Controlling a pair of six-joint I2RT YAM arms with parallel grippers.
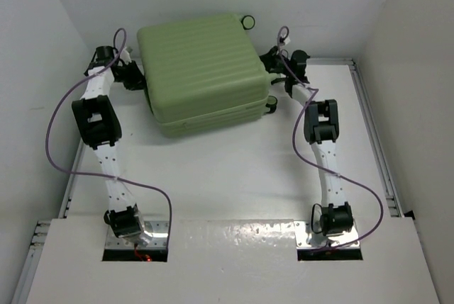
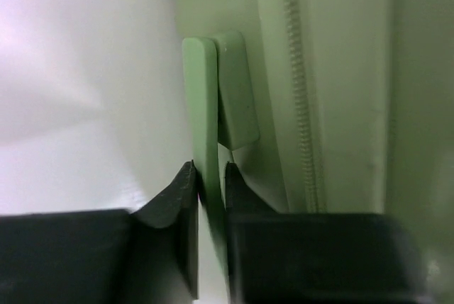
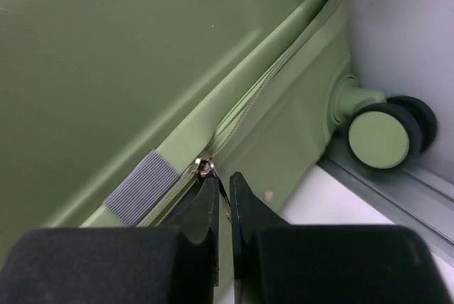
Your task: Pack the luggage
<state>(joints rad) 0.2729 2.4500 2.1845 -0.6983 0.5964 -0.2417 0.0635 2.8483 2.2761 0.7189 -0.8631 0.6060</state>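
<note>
The luggage (image 1: 202, 70), a light-green ribbed hard-shell suitcase, lies flat and closed at the far middle of the table. My left gripper (image 1: 133, 76) is at its left side. In the left wrist view it (image 2: 211, 180) is shut on a flat light-green carry handle beside the zipper line (image 2: 301, 105). My right gripper (image 1: 273, 59) is at the suitcase's right side. In the right wrist view it (image 3: 223, 185) is shut on a thin pull hanging from the metal zipper slider (image 3: 204, 167). The lining is hidden.
Black-and-green wheels show at the suitcase's right side (image 1: 272, 103) and far corner (image 1: 248, 20), one close to my right fingers (image 3: 386, 134). A grey ribbed tab (image 3: 142, 187) sits by the slider. White walls enclose the table; a metal rail (image 1: 372, 134) runs along the right edge.
</note>
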